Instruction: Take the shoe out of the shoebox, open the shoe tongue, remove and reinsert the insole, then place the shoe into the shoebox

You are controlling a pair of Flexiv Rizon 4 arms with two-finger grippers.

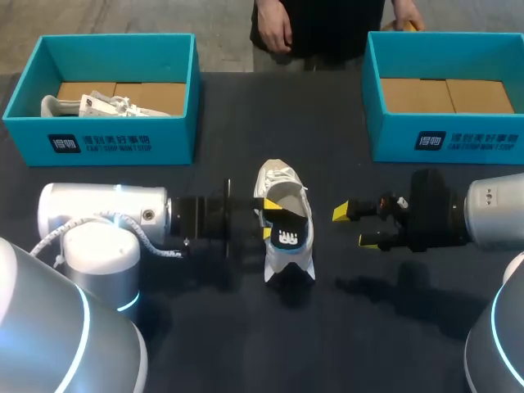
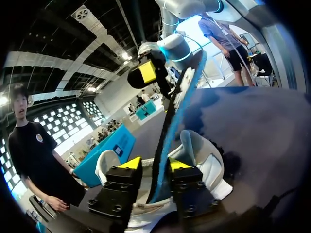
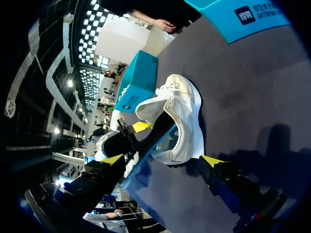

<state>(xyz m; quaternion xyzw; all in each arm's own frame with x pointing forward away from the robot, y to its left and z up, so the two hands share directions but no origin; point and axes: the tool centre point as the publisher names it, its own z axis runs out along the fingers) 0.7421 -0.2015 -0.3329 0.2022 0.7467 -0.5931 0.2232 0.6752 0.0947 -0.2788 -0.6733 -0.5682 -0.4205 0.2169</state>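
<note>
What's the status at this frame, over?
Left pincer shut on insole, one end in shoe. Right pincer open, apart from shoe. Shoe on table, outside both boxes.

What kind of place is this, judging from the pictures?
Probably a robot workstation for shoe-handling trials: a dark table carries two teal shoeboxes, and a white sneaker stands between the left arm and the right arm.

Soft light falls from above on the dark worktop (image 1: pixel 205 344). The shoe (image 1: pixel 284 214), left arm (image 1: pixel 90 214) and right arm (image 1: pixel 491 213) throw faint shadows toward the near side. The left arm's shell glares.
</note>
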